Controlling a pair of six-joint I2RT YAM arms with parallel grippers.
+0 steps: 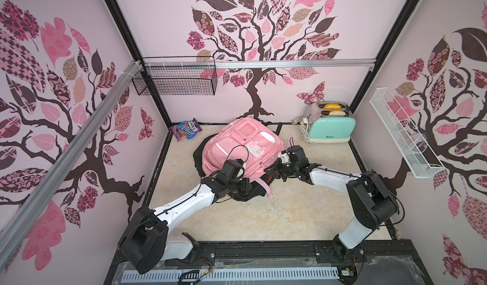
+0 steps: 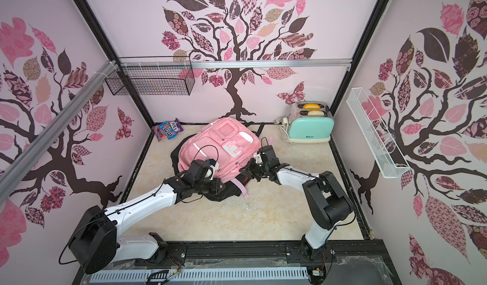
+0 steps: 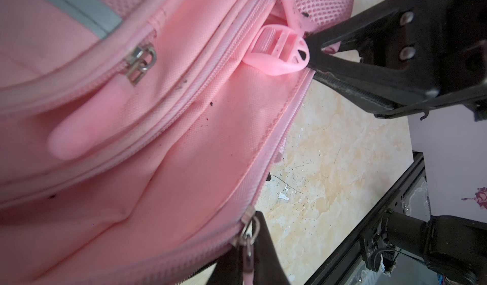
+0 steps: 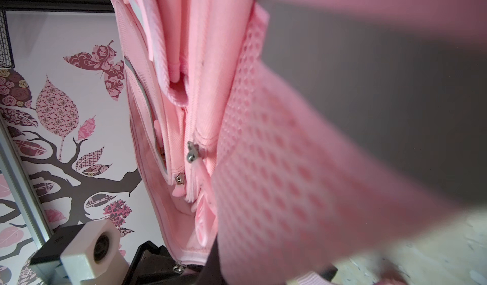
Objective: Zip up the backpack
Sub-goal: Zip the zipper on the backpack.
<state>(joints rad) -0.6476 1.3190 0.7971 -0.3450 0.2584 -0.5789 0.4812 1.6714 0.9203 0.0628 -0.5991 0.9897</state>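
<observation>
Nearest the camera, the left end effector (image 1: 246, 187) is clamped shut at the front edge of the pink backpack (image 1: 237, 144), beside a metal slider (image 3: 247, 227); what it pinches is unclear. Just beyond, the right end effector (image 3: 309, 53) is closed on the bag's edge by the pink buckle. The backpack lies flat in the middle of the surface (image 1: 303, 212). Behind it, at the back wall, stand 1 mint toaster (image 1: 330, 128) and 2 candy bags (image 1: 185, 130)
</observation>
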